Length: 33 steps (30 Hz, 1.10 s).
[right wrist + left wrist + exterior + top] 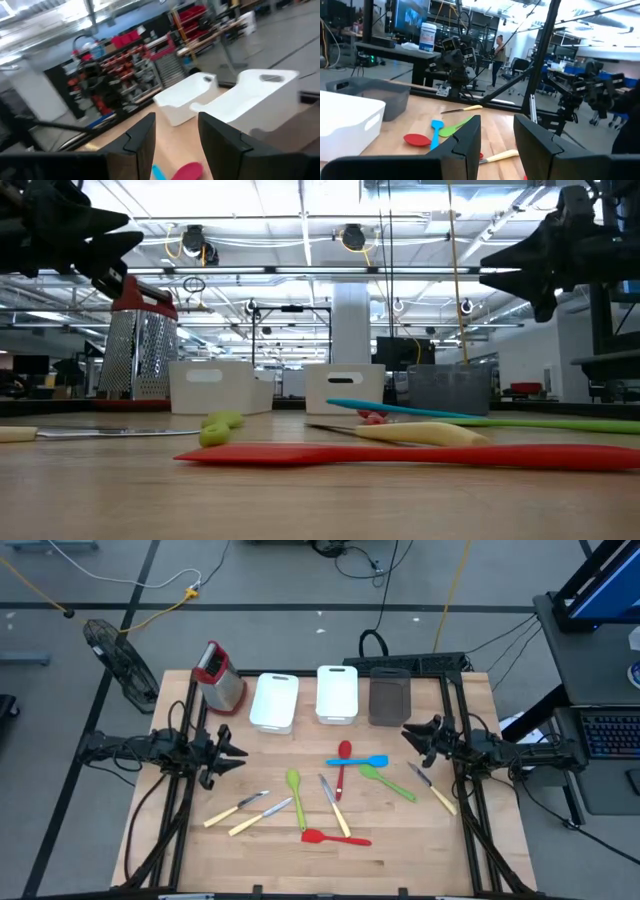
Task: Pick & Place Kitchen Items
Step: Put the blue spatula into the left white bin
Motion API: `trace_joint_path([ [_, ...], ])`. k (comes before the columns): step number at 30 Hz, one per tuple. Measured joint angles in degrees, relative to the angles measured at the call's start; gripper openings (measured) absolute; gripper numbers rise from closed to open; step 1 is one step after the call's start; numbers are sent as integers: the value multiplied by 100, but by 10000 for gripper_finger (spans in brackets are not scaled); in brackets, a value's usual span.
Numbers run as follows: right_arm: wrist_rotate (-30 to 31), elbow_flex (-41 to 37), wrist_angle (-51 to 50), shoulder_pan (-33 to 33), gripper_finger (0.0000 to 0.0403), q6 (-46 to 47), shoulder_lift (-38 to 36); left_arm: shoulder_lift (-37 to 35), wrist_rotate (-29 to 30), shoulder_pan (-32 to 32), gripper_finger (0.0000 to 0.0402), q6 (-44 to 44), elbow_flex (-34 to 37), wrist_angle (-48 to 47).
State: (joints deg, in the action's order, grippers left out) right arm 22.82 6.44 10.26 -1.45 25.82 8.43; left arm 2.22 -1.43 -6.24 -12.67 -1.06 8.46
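L gripper (pixel 237 752) and R gripper (pixel 410 736) both part open, empty; red spoon (pixel 187 171) before R fingers, handle cut off; utensils between them.

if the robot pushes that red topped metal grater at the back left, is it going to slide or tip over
The grater stands upright, tall on a small base, so a high push would probably tip it; a low one may slide it. Its metal body looks stiff and likely heavier than the plastic utensils.
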Motion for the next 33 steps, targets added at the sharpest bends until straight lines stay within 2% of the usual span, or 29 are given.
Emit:
trace_joint_path([
  [3, 136, 0, 0, 2, 141, -50, 0, 0, 0, 0, 120, -119, 0, -1],
  [11, -53, 0, -19, 2, 141, -43, 1, 0, 67, 5, 120, -111, 0, -2],
  [18, -61, 0, -23, -4, 141, 391, 0, -1, 1323, 33, 120, 101, 0, 67],
  [23, -103, 0, -13, -4, 141, 344, 76, 0, 1478, 33, 120, -40, 0, 115],
  [28, -781, 0, 607, -14, 141, 342, 539, 2, 1398, 33, 120, -492, 0, 615],
  [33, -801, 0, 1489, -102, 141, -23, 1427, 4, 1741, 33, 120, -716, 0, 767],
])
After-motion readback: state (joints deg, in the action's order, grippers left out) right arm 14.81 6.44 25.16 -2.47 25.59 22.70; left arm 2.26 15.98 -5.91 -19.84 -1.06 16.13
